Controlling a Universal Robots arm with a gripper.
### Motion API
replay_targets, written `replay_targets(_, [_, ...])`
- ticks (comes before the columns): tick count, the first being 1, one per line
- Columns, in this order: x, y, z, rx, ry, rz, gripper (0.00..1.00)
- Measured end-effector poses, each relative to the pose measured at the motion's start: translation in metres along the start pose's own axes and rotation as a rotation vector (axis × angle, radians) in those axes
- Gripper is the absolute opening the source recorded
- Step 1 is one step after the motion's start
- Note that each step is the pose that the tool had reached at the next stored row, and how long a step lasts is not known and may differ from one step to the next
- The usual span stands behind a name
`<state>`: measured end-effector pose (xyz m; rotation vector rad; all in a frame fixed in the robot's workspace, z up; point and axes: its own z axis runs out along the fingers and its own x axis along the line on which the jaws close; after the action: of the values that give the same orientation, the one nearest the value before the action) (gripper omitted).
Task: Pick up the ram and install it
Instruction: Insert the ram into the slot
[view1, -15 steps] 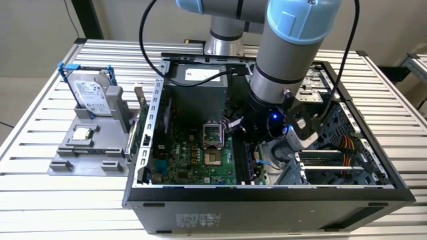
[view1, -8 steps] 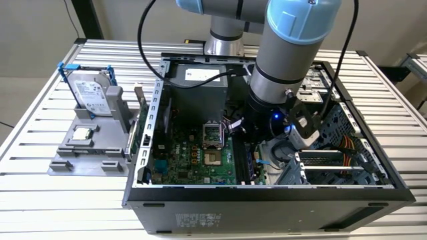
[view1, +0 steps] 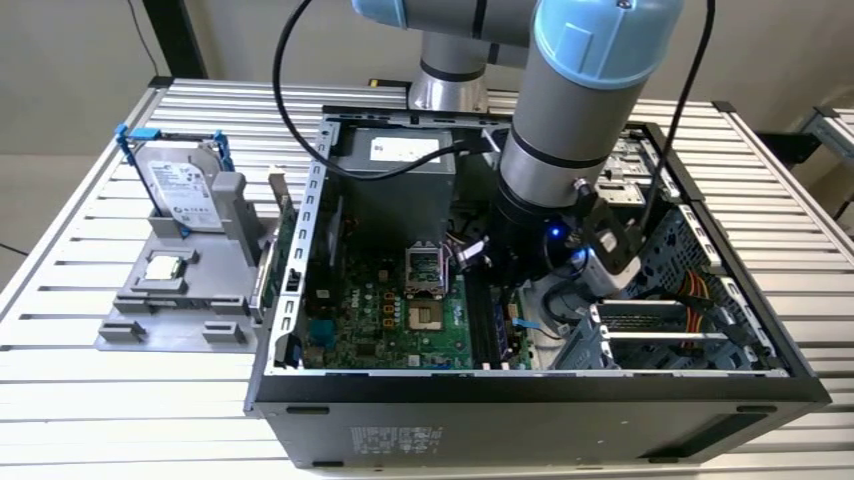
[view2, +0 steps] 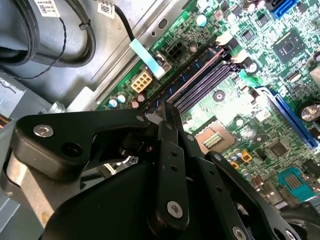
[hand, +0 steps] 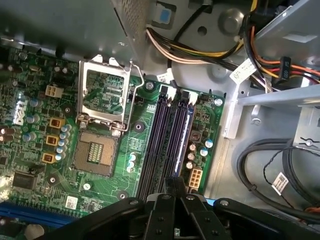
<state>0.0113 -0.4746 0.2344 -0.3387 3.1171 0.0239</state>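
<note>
The ram (view2: 182, 79) is a thin dark stick, seen edge-on, running out from my fingertips along the black memory slots (hand: 162, 135) of the green motherboard (view1: 374, 320). In the first wrist view the ram (hand: 188, 127) shows as a bluish strip over the slot nearest the board's edge. My gripper (view2: 166, 111) (hand: 175, 181) is shut on its middle. In the exterior view the gripper (view1: 527, 292) is low inside the open computer case (view1: 534, 385), with the ram (view1: 498, 322) upright beneath it. Whether the stick sits fully in the slot cannot be told.
The processor socket (hand: 95, 152) and its raised metal frame (hand: 105, 95) lie beside the slots. Cable bundles (hand: 270, 170) and a drive cage (view1: 667, 300) crowd the far side. Outside the case, a grey fixture (view1: 174, 325) holds a hard drive (view1: 187, 190) and a processor chip (view1: 163, 267).
</note>
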Motion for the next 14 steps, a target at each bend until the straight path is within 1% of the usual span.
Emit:
replay_targets(8, [-0.001, 0.0001, 0.0, -0.0032, 0.0002, -0.061, 0.0])
replay_targets(9, [-0.0015, -0.0001, -0.0001, -0.0048, 0.0002, -0.076, 0.0])
replay_targets(14, [-0.003, -0.0004, 0.0, -0.0094, -0.0004, -0.112, 0.0])
